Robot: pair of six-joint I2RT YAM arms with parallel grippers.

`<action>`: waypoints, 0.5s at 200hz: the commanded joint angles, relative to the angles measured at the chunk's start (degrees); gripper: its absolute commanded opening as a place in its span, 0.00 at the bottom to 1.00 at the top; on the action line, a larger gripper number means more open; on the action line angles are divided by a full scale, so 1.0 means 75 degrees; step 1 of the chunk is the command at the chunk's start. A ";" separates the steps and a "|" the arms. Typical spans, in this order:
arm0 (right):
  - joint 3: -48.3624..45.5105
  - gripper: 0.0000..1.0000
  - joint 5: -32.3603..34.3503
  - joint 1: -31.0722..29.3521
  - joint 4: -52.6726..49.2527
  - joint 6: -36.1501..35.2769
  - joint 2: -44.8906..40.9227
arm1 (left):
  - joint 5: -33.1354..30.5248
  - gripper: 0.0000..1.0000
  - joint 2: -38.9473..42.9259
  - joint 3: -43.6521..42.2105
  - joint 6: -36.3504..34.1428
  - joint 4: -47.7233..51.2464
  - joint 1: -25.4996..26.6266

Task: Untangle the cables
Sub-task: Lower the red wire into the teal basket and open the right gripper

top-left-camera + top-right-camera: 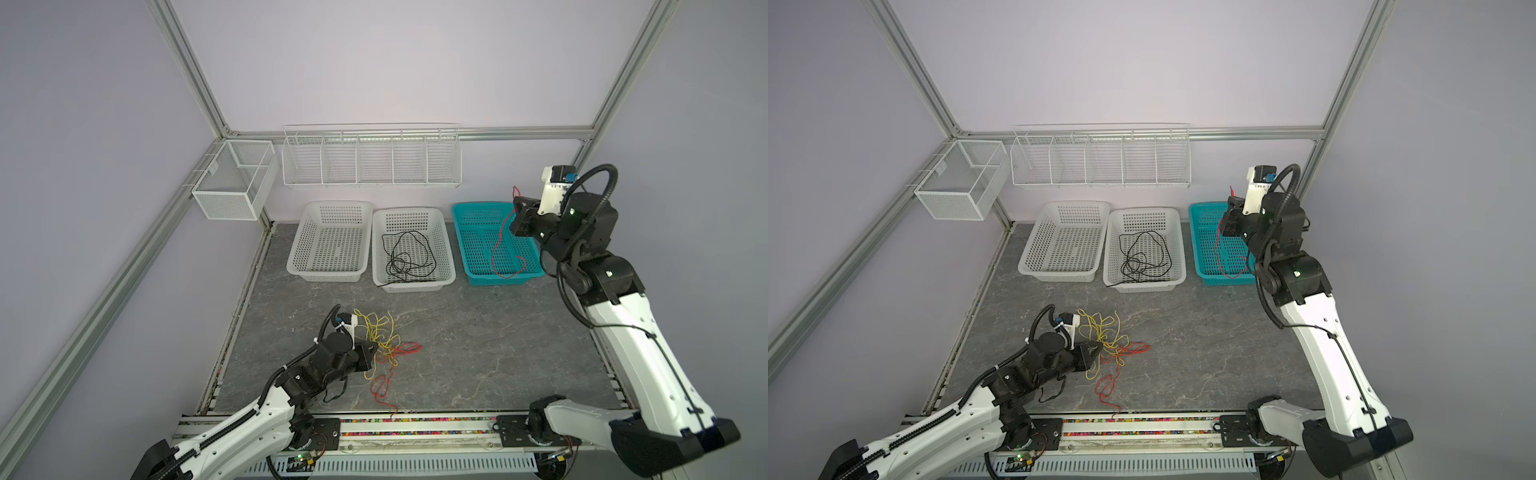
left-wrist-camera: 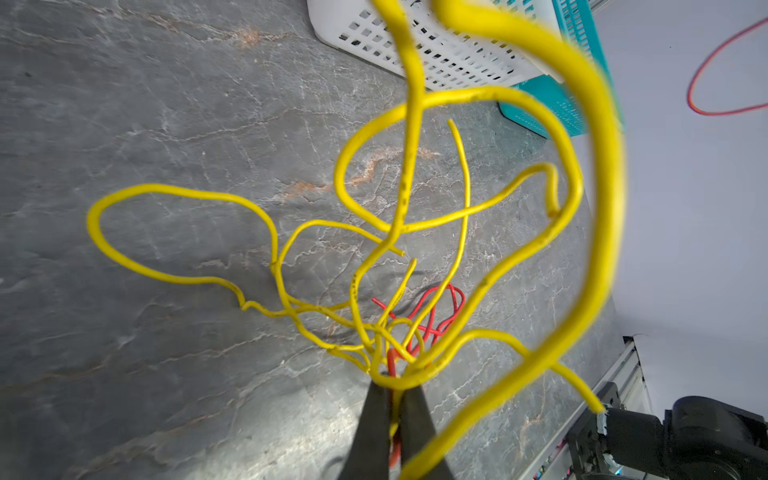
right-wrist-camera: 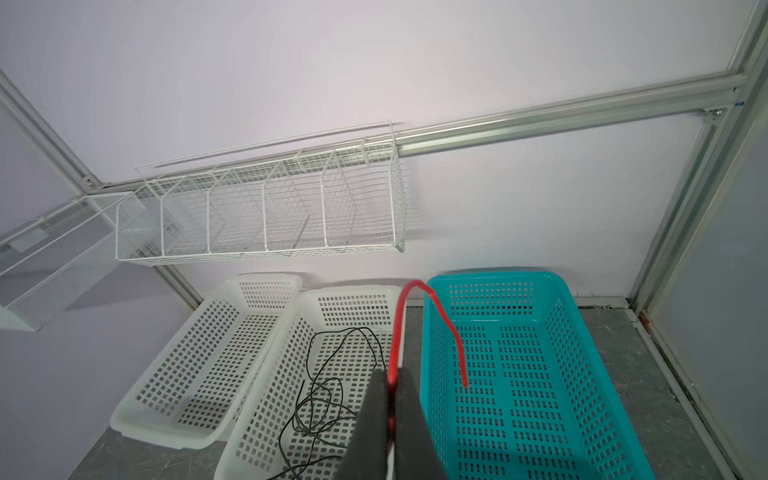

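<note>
Up at the back right, fingers of the right gripper pressed together on a red cable, held high over the teal basket, lower length hanging down into that basket. Down at the front left, left gripper low over the grey table, fingers clamped where a yellow cable and a second red cable knot together, loops spread just beside the tips, one red end trailing to the table's front edge. Well apart from both, black cable coiled inside the middle white basket, one end sticking out at the front. Leftmost white basket alongside.
</note>
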State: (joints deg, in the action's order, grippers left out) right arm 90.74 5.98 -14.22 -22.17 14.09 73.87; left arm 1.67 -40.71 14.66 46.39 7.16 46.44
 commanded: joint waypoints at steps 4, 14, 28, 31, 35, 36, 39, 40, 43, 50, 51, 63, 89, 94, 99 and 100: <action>0.0571 0.06 -0.0606 0.0578 0.0637 0.0376 0.0841 | -0.0186 0.00 0.0036 -0.0120 -0.0154 -0.0210 -0.0027; 0.0642 0.06 -0.0765 0.0729 0.0879 0.0494 0.1135 | -0.0194 0.00 0.0014 -0.0160 -0.0135 -0.0300 -0.0027; 0.0714 0.06 -0.1030 0.0913 0.1247 0.0701 0.1595 | -0.0188 0.00 -0.0026 -0.0173 -0.0150 -0.0364 -0.0027; 0.0743 0.06 -0.1077 0.0938 0.1285 0.0719 0.1716 | -0.0195 0.00 -0.0038 -0.0182 -0.0150 -0.0381 -0.0027; 0.0803 0.06 -0.1089 0.0966 0.1303 0.0746 0.1858 | -0.0190 0.00 -0.0068 -0.0174 -0.0159 -0.0393 -0.0027; 0.0815 0.06 -0.1090 0.0974 0.1304 0.0746 0.1893 | -0.0189 0.00 -0.0074 -0.0179 -0.0155 -0.0398 -0.0027; 0.0862 0.06 -0.1080 0.0988 0.1313 0.0758 0.1999 | -0.0188 0.00 -0.0079 -0.0175 -0.0154 -0.0410 -0.0027; 0.0868 0.06 -0.1073 0.0991 0.1314 0.0758 0.2034 | -0.0194 0.00 -0.0085 -0.0174 -0.0152 -0.0413 -0.0027; 0.0890 0.06 -0.1059 0.0993 0.1321 0.0758 0.2104 | -0.0180 0.00 -0.0106 -0.0173 -0.0171 -0.0415 -0.0027; 0.0959 0.06 -0.1034 0.1032 0.1361 0.0780 0.2366 | -0.0176 0.00 -0.0141 -0.0178 -0.0174 -0.0443 -0.0027; 0.0970 0.06 -0.1039 0.1036 0.1362 0.0781 0.2405 | -0.0170 0.00 -0.0146 -0.0175 -0.0180 -0.0447 -0.0027; 0.1095 0.06 -0.0954 0.1053 0.1327 0.0750 0.2774 | -0.0159 0.00 -0.0195 -0.0174 -0.0197 -0.0456 -0.0027; 0.1507 0.06 -0.0974 0.1064 0.0880 0.0529 0.3675 | -0.0154 0.00 -0.0227 -0.0199 -0.0218 -0.0451 -0.0027; 0.1545 0.06 -0.0957 0.1084 0.0802 0.0487 0.3837 | -0.0154 0.00 -0.0215 -0.0196 -0.0216 -0.0448 -0.0027; 0.1573 0.06 -0.0929 0.1104 0.0745 0.0468 0.3998 | -0.0153 0.00 -0.0192 -0.0196 -0.0223 -0.0429 -0.0027; 0.1575 0.06 -0.0916 0.1107 0.0731 0.0461 0.4024 | -0.0153 0.00 -0.0189 -0.0196 -0.0222 -0.0428 -0.0033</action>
State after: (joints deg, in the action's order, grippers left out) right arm 100.38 -0.34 -6.44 -15.20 18.57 100.05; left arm 1.30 -42.44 13.85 45.76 5.39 46.44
